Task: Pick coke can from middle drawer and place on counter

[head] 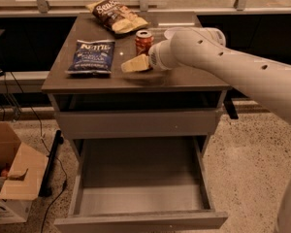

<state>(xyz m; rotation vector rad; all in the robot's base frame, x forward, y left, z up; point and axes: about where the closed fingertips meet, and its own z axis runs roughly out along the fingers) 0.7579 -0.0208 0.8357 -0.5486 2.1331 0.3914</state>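
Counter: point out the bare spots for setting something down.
Bare: the counter front strip, before the blue chip bag and end effector; back-right corner behind the arm. Crowded: centre, around the coke can and brown chip bag.

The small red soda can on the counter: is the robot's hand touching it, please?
Cannot tell. In the camera view the hand sits just in front of the small red soda can; their outlines meet, hiding any gap.

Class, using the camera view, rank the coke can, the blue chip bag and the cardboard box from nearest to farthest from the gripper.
The gripper hovers over the counter.
1. Coke can, just behind it on the counter.
2. Blue chip bag, toward the counter's picture-left edge.
3. Cardboard box, down on the floor, picture left.
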